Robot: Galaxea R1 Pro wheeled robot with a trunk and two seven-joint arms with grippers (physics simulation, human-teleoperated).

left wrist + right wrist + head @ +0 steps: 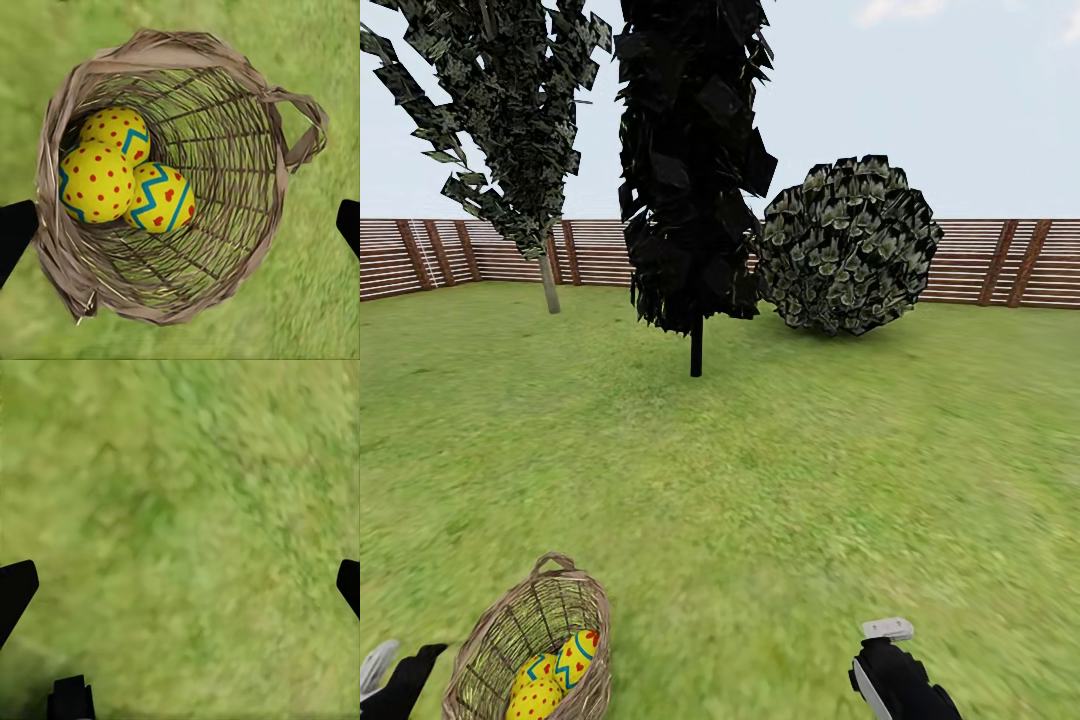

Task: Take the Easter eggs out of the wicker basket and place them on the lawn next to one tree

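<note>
The wicker basket (495,635) stands on the lawn (780,480) at the head view's lower left. Three yellow Easter eggs lie together inside it: one with red dots (96,182), one with a blue zigzag (120,131) and one with red hearts (161,196). My left gripper (182,229) hangs open straight above the basket (172,46), its fingertips (15,232) spread wider than the rim. It also appears at the head view's corner as the left gripper (390,678). My right gripper (885,660) is open over bare grass (180,510). A pale-trunked tree (549,285) stands far left by the fence.
A near-black tree with a thin black trunk (696,345) stands mid-lawn ahead, and a round leafy bush (850,245) sits to its right. A brown slat fence (980,262) closes the garden at the back. Open grass stretches between me and the trees.
</note>
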